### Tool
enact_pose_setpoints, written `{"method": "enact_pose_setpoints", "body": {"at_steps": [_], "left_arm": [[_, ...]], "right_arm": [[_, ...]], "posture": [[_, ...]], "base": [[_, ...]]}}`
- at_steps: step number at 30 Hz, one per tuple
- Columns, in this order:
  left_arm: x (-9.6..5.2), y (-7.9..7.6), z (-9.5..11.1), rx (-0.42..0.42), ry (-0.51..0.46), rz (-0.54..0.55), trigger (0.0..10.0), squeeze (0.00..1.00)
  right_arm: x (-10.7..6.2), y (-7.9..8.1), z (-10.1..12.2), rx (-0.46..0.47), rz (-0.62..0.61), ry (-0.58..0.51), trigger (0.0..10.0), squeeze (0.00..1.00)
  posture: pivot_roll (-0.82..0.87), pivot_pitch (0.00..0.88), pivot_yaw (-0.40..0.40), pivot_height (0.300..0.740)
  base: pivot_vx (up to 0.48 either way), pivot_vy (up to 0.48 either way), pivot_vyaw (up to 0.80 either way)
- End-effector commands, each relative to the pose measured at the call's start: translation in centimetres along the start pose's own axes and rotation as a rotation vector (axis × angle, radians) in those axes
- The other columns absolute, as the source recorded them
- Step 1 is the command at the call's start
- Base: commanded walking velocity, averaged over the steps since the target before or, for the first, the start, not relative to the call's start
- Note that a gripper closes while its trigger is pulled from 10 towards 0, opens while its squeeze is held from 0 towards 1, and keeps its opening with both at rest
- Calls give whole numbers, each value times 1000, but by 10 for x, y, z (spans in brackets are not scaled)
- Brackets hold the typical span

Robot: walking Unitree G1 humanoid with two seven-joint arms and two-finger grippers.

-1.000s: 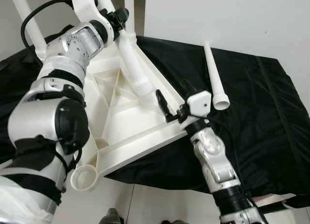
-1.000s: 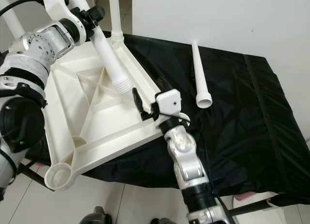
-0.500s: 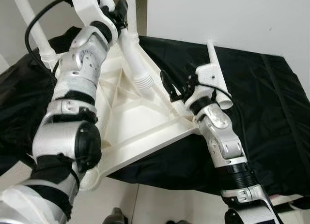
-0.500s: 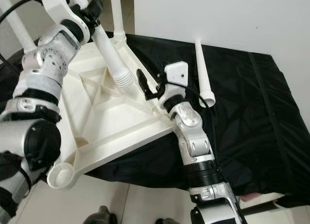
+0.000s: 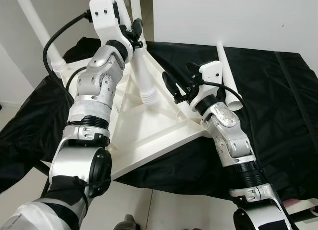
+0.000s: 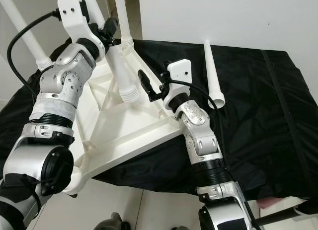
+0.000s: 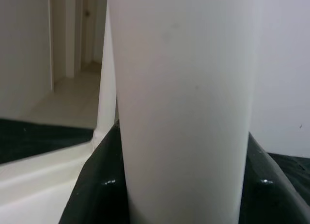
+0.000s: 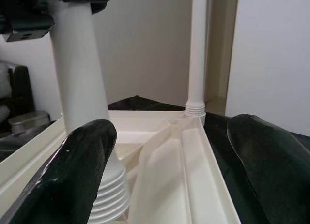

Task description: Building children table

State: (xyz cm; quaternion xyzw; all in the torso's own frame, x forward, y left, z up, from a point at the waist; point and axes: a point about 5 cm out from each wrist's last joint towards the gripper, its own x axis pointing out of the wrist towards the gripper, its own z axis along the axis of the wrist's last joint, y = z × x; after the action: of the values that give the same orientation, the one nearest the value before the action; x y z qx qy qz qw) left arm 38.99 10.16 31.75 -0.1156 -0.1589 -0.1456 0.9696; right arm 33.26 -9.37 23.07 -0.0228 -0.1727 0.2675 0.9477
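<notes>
White plastic everywhere here: an upside-down white plastic children's tabletop (image 5: 144,135) with moulded ribs underneath lies on a black cloth-covered work surface (image 5: 278,120), and two white plastic legs are already standing up in its far corners, one at the left (image 5: 37,29) and one at the back (image 6: 121,16).

Starting on the left, the left gripper (image 5: 133,32) is clenched around a third white tapered plastic table leg with a ribbed screw end (image 5: 144,76). The left wrist view is basically all leg, with the black fingers (image 7: 92,195) hugging both sides. The leg hangs nearly upright, tilted a bit, threaded end down over the middle of the underside, not in any socket yet.

Moving right, the right gripper (image 5: 171,91) sits at the tabletop's right edge, fingers spread apart with the raised rim between them, not gripping anything that I can see.

Further right, a fourth loose white plastic table leg (image 5: 227,73) lies flat on the cloth, long axis running away from the robot, wide end toward the near side, just beside the right forearm.

My read: the held leg's threaded end has to travel to an open corner socket, and its axis needs to line up with that socket first. The near-left corner is hidden behind the left arm.
</notes>
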Motion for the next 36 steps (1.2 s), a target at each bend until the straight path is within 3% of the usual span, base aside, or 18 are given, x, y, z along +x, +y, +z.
{"method": "enact_pose_setpoints", "body": {"at_steps": [1,5,10,14,18,22,36], "left_arm": [[-3,-4,5,68,-42,-41,10000,0],[-12,-27,-3,155,-42,-163,10000,0],[-15,-34,-7,166,-31,-190,10000,0],[-22,-59,-15,128,-14,-284,10000,0],[-23,-66,-16,131,-17,-299,10000,0],[-25,-91,-15,123,-19,-368,10000,0],[-33,-109,-14,111,-20,-420,10000,0]], "right_arm": [[1,6,-1,23,30,4,10000,0],[-1,12,-9,36,88,37,10000,0],[-1,12,-9,47,105,46,10000,0],[-3,14,-14,72,154,85,10000,0],[-3,15,-15,68,165,95,10000,0],[2,13,-21,38,159,122,10000,0],[12,7,-20,18,140,140,10000,0]], "posture": [[126,0,56,740],[142,0,7,740],[145,0,-7,740],[144,0,-29,740],[145,1,-35,740],[164,3,-55,740],[174,0,-66,740]], "base": [[0,0,0],[0,0,0],[0,0,0],[0,0,0],[0,0,0],[0,0,0],[0,0,0]]}}
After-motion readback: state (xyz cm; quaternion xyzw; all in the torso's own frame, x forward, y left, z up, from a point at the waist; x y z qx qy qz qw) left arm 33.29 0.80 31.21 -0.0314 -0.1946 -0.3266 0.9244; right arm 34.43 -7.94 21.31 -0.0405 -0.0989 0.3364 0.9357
